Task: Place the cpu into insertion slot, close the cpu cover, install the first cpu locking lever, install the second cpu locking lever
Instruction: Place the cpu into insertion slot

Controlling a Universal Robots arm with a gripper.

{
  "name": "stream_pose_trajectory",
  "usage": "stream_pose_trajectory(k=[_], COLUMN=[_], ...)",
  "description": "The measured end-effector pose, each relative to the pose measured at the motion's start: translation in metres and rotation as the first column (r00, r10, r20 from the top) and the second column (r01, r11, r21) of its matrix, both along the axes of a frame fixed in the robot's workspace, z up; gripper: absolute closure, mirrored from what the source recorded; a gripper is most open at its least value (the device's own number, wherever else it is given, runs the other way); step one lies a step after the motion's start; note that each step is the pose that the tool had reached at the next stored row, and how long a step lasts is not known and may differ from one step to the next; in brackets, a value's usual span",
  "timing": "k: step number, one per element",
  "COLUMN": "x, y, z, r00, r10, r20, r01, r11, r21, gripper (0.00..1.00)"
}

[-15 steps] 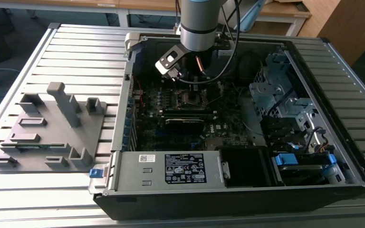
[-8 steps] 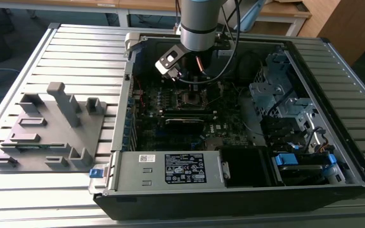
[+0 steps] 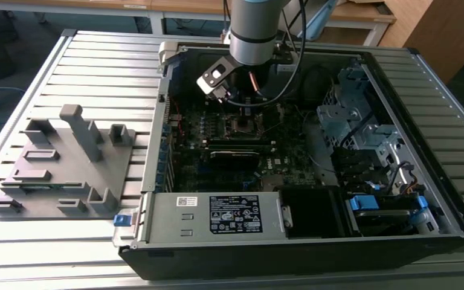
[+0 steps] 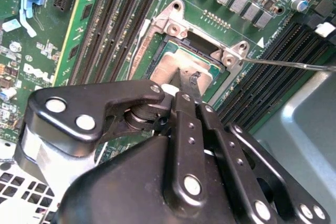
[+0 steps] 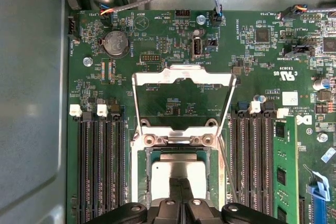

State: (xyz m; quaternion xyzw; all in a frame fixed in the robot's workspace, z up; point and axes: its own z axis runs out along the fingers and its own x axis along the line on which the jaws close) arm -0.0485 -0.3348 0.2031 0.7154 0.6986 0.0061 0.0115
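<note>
Cpu is lying flat in the slot, silver top up and looking level with the rim in both wrist views. Tool is sitting right over the cpu with its two fingertips pressed together and nothing clamped between them. The tips are touching the cpu top or hanging just above it, cannot tell which.

Cover is standing open, swung back from the slot on its hinge, with bare green board showing through its window. One thin lever is sticking out free from the slot corner, running over the memory slots and not latched. Memory slots are flanking the slot on both sides.

In the exterior view the arm is reaching down into the open case, which is resting on the slatted worktop. It is coming down over the far-middle part of the motherboard. A grey fixture is lying on the worktop at the exterior view's left, well apart from the case.

Progress, judging from how things are lying:
- **Cpu placing:** looking done or at the final seating touch, since the cpu is already down in the slot.
- **Cover:** not yet closed.
- **Levers:** neither one is looking locked, because the cover is up.

So roughly the first of four steps is finishing, and three are not yet done.
</note>
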Motion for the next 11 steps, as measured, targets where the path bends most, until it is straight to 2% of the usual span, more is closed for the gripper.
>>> stream_pose_trajectory(k=[11], x=[0.0000], y=[-0.0001], z=[-0.0022], r00=[1.0000], r10=[0.000], r20=[-0.0004], r01=[0.000], r11=[1.0000], r21=[-0.0006], gripper=[0.90])
